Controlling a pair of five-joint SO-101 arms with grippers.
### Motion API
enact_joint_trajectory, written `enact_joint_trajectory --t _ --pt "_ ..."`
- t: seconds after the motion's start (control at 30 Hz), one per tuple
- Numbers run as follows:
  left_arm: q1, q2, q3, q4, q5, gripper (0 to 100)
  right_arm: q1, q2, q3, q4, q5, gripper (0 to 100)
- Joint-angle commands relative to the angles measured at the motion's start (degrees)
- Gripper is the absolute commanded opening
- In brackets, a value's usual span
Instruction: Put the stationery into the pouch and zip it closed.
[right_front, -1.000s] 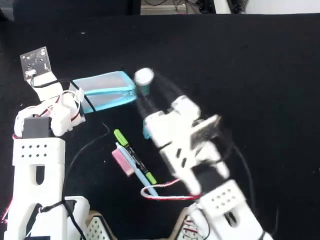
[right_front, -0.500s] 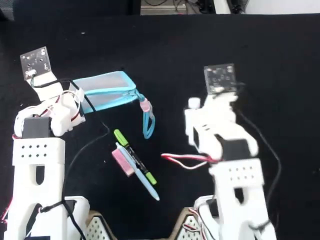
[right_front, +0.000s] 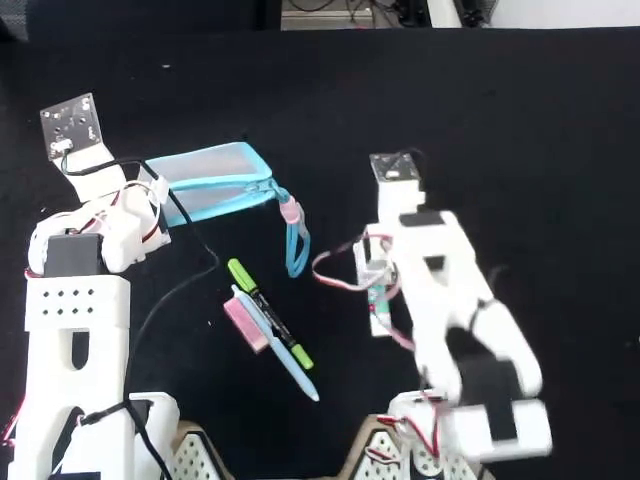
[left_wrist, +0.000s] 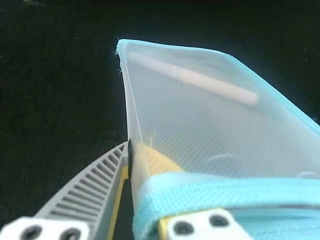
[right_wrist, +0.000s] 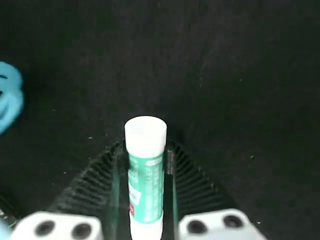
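A light blue mesh pouch (right_front: 210, 180) lies at the back left, and my left gripper (right_front: 158, 192) is shut on its left end. In the left wrist view a white stick (left_wrist: 200, 80) shows through the pouch's mesh (left_wrist: 210, 130). The pouch's blue strap (right_front: 297, 250) trails toward the table's middle. A green highlighter (right_front: 262, 305), a blue pen (right_front: 285, 355) and a pink eraser (right_front: 245, 323) lie together in front of the pouch. My right gripper (right_wrist: 145, 165) is shut on a green glue stick with a white cap (right_wrist: 145, 170), over bare black table.
The right arm (right_front: 435, 290) stands folded right of the loose stationery, its red and white cable (right_front: 335, 262) looping toward the strap. The left arm's base (right_front: 75, 330) and black cable (right_front: 175, 290) occupy the front left. The black tabletop (right_front: 540, 150) is open at the right.
The right arm has pulled away from the pouch's mouth to the right and folded back toward its base, still holding the glue stick. The left arm and pouch have stayed put.
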Motion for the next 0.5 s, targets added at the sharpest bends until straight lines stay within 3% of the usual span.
enact_joint_trajectory --t 0.0,0.13,0.47 --pt "0.0 -0.2 -0.8 -0.3 0.4 3 1.2 8.5 -9.9 6.6 -0.5 5.8" --pt "0.0 -0.2 -0.8 -0.4 0.4 3 0.9 14.5 -16.1 11.0 -0.5 15.5" --pt "0.0 -0.2 -0.7 -0.3 0.4 3 0.8 16.7 -31.4 24.4 -0.2 16.2"
